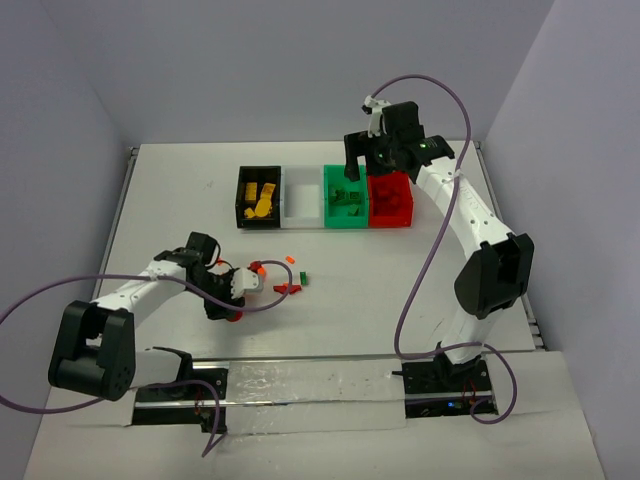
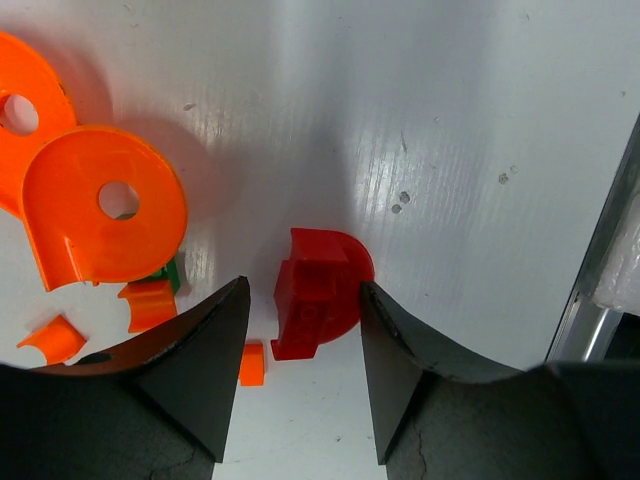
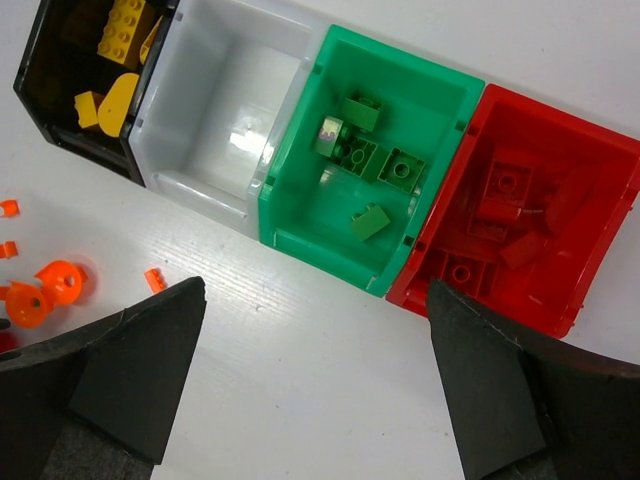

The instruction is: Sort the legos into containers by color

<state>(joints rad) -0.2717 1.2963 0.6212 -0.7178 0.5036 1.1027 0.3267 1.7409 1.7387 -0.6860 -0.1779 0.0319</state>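
Note:
In the left wrist view a red rounded lego lies on the table between the fingers of my left gripper. The right finger touches it, while a gap with a small orange lego separates it from the left finger. Two orange round legos lie to its left. My left gripper is low at the table's left. My right gripper hangs open and empty above the table in front of the green container and red container; the overhead view shows that gripper by the green container.
The black container holds yellow bricks, the white container shows no bricks, and the red container holds red ones. Loose red legos, a green one and an orange one lie mid-table. A metal rail runs nearby.

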